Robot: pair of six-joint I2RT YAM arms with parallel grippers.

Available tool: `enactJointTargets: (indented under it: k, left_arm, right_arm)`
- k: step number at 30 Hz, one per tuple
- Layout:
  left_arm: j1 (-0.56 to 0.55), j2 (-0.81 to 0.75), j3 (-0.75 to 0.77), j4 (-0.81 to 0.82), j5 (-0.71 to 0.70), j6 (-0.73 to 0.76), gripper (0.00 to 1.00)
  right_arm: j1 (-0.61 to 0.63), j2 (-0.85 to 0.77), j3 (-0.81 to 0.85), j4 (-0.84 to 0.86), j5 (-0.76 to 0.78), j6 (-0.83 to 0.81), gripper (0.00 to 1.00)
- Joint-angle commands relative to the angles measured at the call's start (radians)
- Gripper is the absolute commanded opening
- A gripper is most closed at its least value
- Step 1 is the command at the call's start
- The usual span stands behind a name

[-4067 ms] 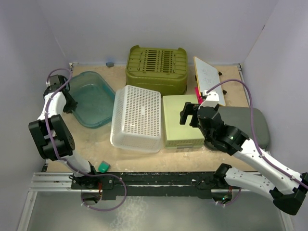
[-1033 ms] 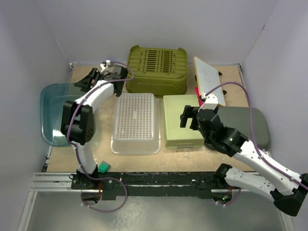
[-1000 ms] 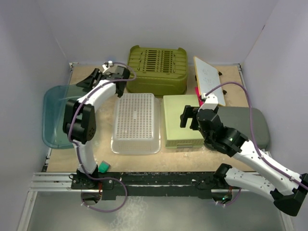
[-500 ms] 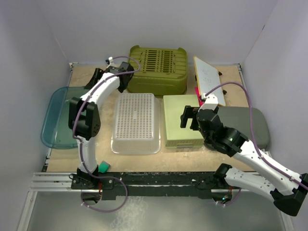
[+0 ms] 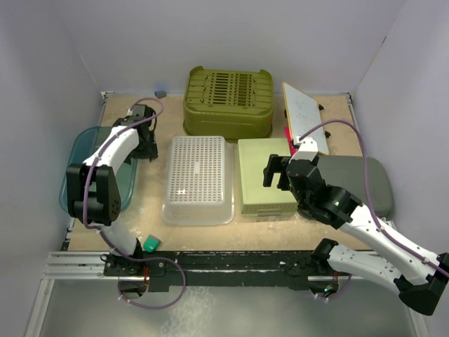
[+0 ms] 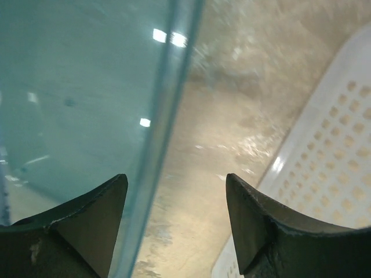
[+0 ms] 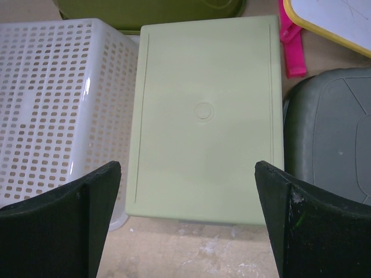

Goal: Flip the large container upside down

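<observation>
both spread, empty | left gripper [image 6: 175, 182] beside translucent teal plastic tub [image 5: 71, 168] rim | right gripper [image 7: 186, 168] idle | flip looks unfinished imo, next: grip rim

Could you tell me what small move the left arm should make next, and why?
Probably close the left gripper on the edge of the teal container. Its jaws stand open astride the container's right edge, gripping nothing, and the container seems to lie flat beside the white basket; whether it is bottom-up I cannot confirm.
</observation>
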Motion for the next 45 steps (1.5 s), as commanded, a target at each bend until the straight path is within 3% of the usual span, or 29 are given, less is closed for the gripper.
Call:
enactJointTargets:
  k: [1, 6, 13, 18, 22, 27, 29, 31, 34, 36, 40, 45]
  left_arm:
    - [-0.004, -0.041, -0.091, 0.099, 0.188, -0.02, 0.62]
    - [0.009, -0.033, -0.094, 0.109, 0.225, -0.025, 0.27]
    - [0.009, -0.048, 0.065, 0.059, 0.357, -0.027, 0.02]
    - [0.009, -0.096, 0.25, 0.022, 0.413, -0.035, 0.0]
    - [0.021, -0.106, 0.375, 0.032, 0.563, -0.105, 0.0]
    - [0.065, -0.124, 0.385, 0.181, 0.741, -0.241, 0.0]
    - [0.119, -0.152, 0.338, 0.287, 0.834, -0.285, 0.0]
    - [0.198, -0.202, 0.212, 0.509, 0.952, -0.389, 0.0]
    - [0.305, -0.252, -0.047, 1.043, 1.124, -0.732, 0.0]
    - [0.336, -0.254, -0.135, 1.318, 1.157, -0.915, 0.0]
    - [0.376, -0.227, -0.206, 1.554, 1.186, -1.094, 0.0]
    - [0.455, -0.124, -0.28, 2.014, 1.187, -1.478, 0.0]
  right_arm:
    - [0.0, -0.012, -0.002, 0.014, 0.022, 0.011, 1.0]
    - [0.0, -0.033, -0.007, 0.003, 0.032, 0.009, 1.0]
    - [0.0, -0.036, -0.003, -0.012, 0.038, 0.008, 1.0]
    - [0.0, -0.037, -0.003, -0.004, 0.042, 0.021, 0.99]
    - [0.0, -0.028, 0.003, -0.005, 0.047, 0.023, 0.99]
    - [0.0, -0.028, 0.013, -0.013, 0.052, 0.023, 0.99]
    - [0.0, -0.034, 0.014, -0.02, 0.054, 0.024, 0.99]
    - [0.001, -0.04, 0.012, -0.03, 0.057, 0.026, 0.99]
    - [-0.001, -0.048, 0.006, -0.036, 0.061, 0.029, 0.99]
    - [0.0, -0.047, 0.006, -0.041, 0.061, 0.031, 0.99]
    - [0.001, -0.042, 0.018, -0.045, 0.064, 0.029, 0.99]
    - [0.0, -0.041, 0.012, -0.041, 0.062, 0.028, 0.99]
